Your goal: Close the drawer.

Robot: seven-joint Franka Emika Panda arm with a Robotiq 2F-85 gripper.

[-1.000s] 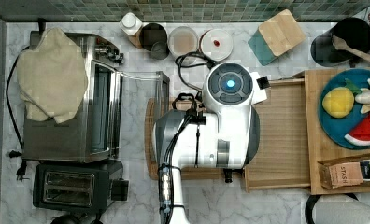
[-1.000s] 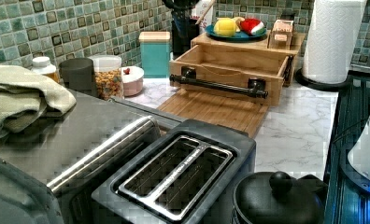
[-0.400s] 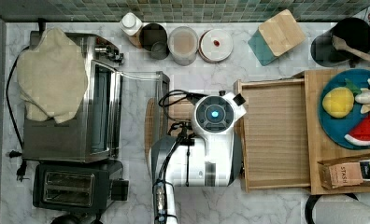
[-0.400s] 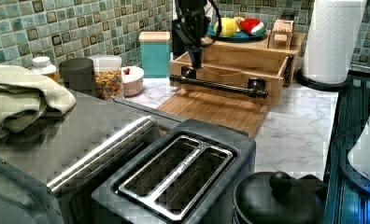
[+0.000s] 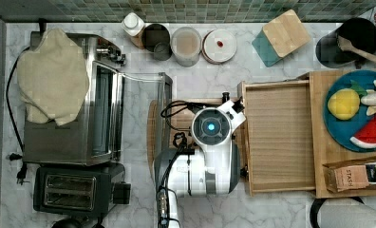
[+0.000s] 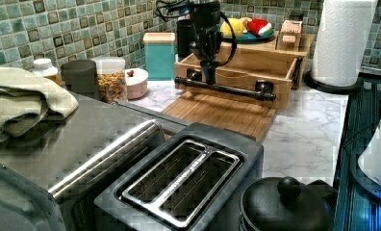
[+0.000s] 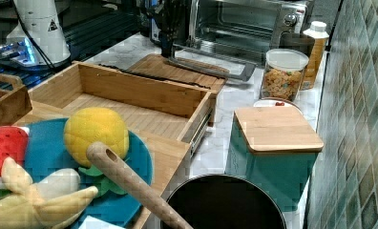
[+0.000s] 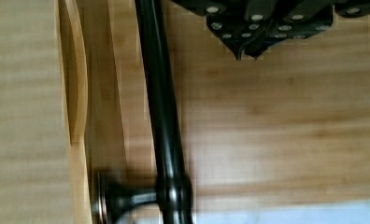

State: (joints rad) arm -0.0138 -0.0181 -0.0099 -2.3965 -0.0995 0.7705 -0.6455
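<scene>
Hanging beside the straight-grained bamboo drawer (image 6: 256,72)'s round black bar handle (image 8: 162,116), the tool (image 8: 248,49) looks pressed together.

The drawer (image 5: 278,137) is a shallow light-bamboo tray with thin walls, pulled out and empty, toward the top view's right; a black bar handle (image 6: 225,89) runs across its front panel.

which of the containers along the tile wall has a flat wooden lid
The teal box, second from the top view's right end of that row. The cereal jar has a clear lid, and the white bottle a white cap.
</scene>
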